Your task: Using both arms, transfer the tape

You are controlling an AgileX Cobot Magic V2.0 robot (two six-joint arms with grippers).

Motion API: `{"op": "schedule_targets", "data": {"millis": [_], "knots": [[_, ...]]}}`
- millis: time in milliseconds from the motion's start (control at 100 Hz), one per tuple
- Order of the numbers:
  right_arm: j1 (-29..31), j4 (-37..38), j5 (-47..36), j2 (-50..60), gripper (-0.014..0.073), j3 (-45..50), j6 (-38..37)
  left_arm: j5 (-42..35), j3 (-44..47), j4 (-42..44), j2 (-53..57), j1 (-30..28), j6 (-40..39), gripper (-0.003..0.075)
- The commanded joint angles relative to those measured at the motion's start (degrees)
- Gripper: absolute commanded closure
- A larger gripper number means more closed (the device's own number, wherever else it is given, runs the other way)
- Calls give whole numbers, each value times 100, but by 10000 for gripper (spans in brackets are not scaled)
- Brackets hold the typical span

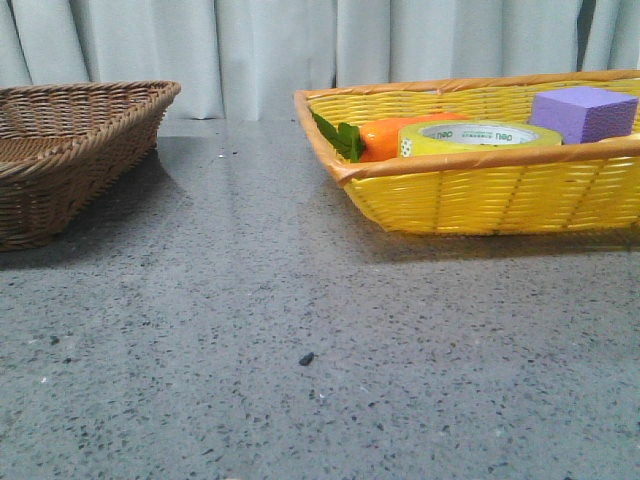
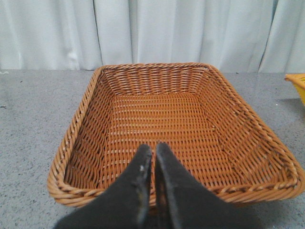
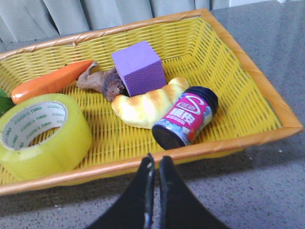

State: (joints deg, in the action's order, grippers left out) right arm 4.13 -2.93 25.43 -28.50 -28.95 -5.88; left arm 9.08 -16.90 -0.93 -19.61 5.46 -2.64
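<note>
Two baskets sit on the speckled grey worktop [image 1: 300, 330]: a brown wicker basket [image 1: 70, 150] on the left and a yellow basket [image 1: 480, 190] on the right, well apart from each other, with pale curtains [image 1: 250, 50] hanging behind.

The tape [image 3: 40, 136] lies flat inside the yellow basket, hole upward, green lettering showing on its white core. It rests in the basket's near left part, close against the near rim. An orange toy carrot [image 3: 50, 81] lies just beyond it toward the far side. Further right in the same basket are a purple foam cube [image 3: 138, 67], a croissant-shaped bread piece [image 3: 147, 102], a brownish crumpled item [image 3: 102, 82] and a small can with a pink label [image 3: 186, 117] lying on its side.

The right gripper [image 3: 155, 164] hovers outside the yellow basket, over its near rim, its dark fingers [image 3: 143, 191] pressed together with nothing between them. The tape sits apart from them, off to the left across the rim and not touched.

The left gripper [image 2: 153, 155] hangs at the near edge of the brown wicker basket, its fingers [image 2: 138, 186] also pressed together around nothing, far from the tape.
</note>
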Motion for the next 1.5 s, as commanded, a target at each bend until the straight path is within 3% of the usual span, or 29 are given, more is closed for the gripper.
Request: {"op": "schedule_targets", "data": {"millis": [0,370,440,590,660,920,1090,1490], "knots": [[-16,-82,-690,-148,660,-276,42,-713,-223,8,-188,-4,-42,741],[-808,-72,904,-1996,639,-2163,309,-841,-232,8,-255,-4,-42,741],[-1072,-72,1175,-2443,571,-2598,357,-841,-232,8,-255,-4,-42,741],[-1739,-72,1619,-3349,329,-3477,405,-841,-232,8,-255,-4,-42,741],[-2036,-72,1785,-3783,275,-3870,414,-841,-232,8,-255,-4,-42,741],[-2777,-72,2530,-5338,273,-5130,418,-841,-232,8,-255,-4,-42,741],[-2869,-72,3047,-6116,272,-5702,418,-841,-232,8,-255,-4,-42,741],[-2869,-47,3340,-6882,272,-5912,418,-855,-232,8,-255,-4,-42,741]]}}
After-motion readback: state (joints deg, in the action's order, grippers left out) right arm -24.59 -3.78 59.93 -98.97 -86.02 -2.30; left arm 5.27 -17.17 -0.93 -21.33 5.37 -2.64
